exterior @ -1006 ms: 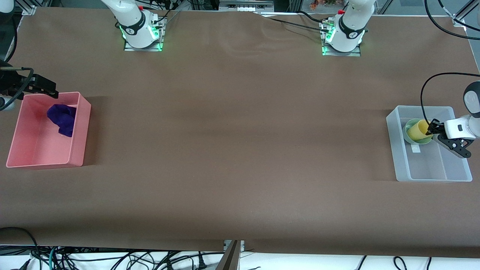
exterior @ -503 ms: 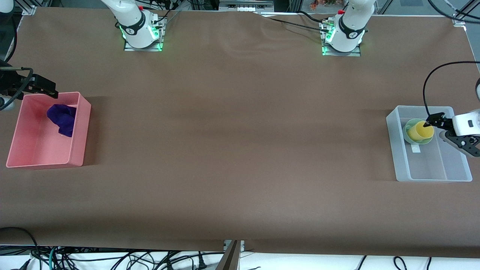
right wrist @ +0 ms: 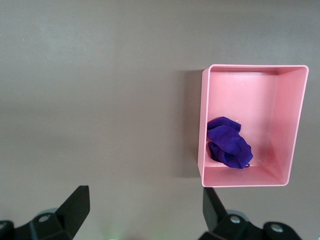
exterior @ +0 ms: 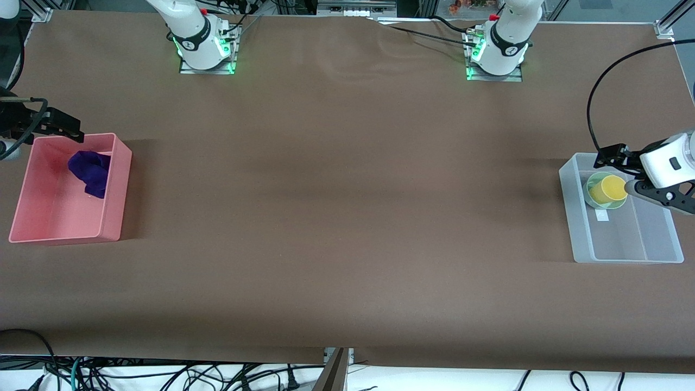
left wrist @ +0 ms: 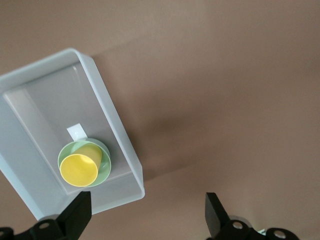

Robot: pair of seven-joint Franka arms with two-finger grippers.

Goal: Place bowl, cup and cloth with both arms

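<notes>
The yellow cup (exterior: 610, 189) sits inside the mint-green bowl (exterior: 591, 191). The bowl stands in the clear bin (exterior: 624, 255) at the left arm's end of the table. My left gripper (exterior: 613, 174) is open and empty, up over the bin's end nearest the arm bases. In the left wrist view the cup (left wrist: 80, 169) and bowl (left wrist: 103, 161) lie apart from my open left gripper (left wrist: 146, 212). The purple cloth (exterior: 90, 172) lies in the pink bin (exterior: 117, 184). My right gripper (exterior: 61, 126) waits open over that bin's edge. The right wrist view shows the cloth (right wrist: 228, 142) away from the open right gripper (right wrist: 145, 207).
The two arm bases (exterior: 203, 43) (exterior: 497, 51) stand along the table edge farthest from the camera. A small white label (exterior: 600, 215) lies on the clear bin's floor. Black cables hang below the table's near edge (exterior: 163, 374).
My left gripper has let go of the yellow cup, opened and drawn up and away from it. The cup stays in the bowl. The right arm has not moved.
</notes>
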